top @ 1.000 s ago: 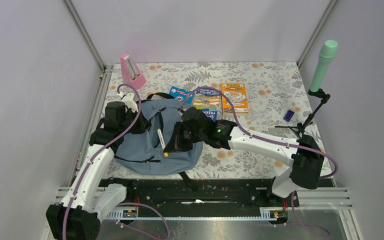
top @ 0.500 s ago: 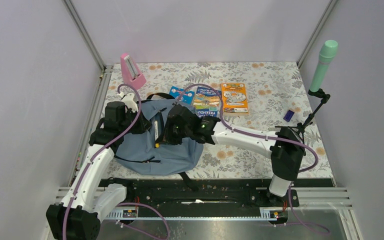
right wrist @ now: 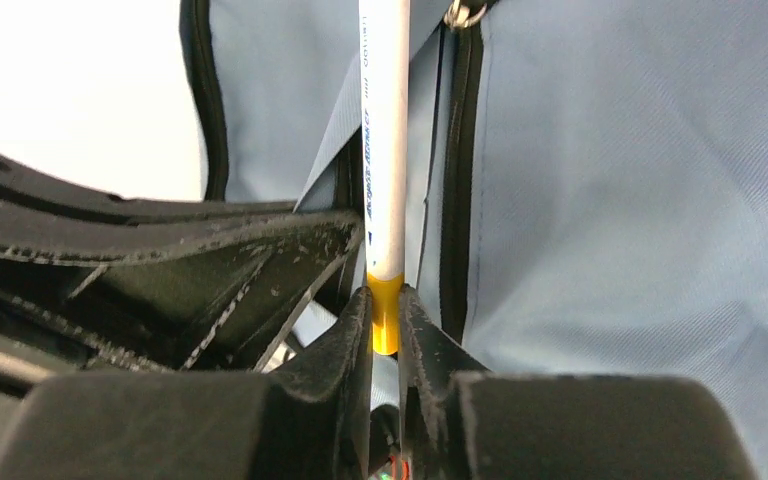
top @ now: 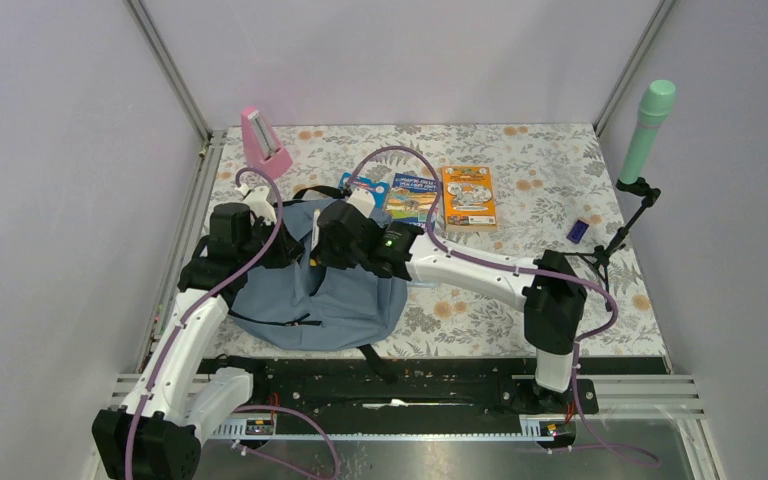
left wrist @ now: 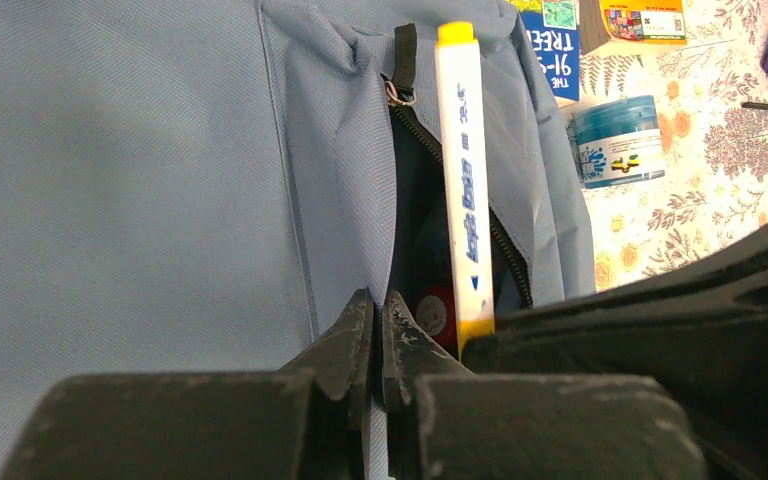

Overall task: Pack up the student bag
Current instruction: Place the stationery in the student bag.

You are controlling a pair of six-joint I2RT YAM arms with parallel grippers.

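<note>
The student bag [top: 300,295], grey-blue, lies flat at the left of the table. My left gripper [left wrist: 379,310] is shut on the fabric lip of its unzipped pocket [left wrist: 415,230] and holds that lip up. A white marker [left wrist: 463,170] with yellow ends stands across this opening, its lower end held above it. My right gripper [right wrist: 385,310] is shut on the marker [right wrist: 384,150] at its yellow end, right beside the left gripper [top: 285,248]. Something red [left wrist: 438,312] shows inside the pocket. In the top view most of the marker shows beside the right gripper.
A pink metronome [top: 263,143] stands behind the bag. Two books [top: 412,196] [top: 468,195] and a blue tub [left wrist: 615,140] lie just right of it. A small blue block [top: 578,231] and a green microphone on a stand [top: 647,125] are at the far right.
My right arm has swung left and away over the bag, carrying the marker from the bag's middle to the pocket opening beside the left gripper. The left arm has stayed put.
</note>
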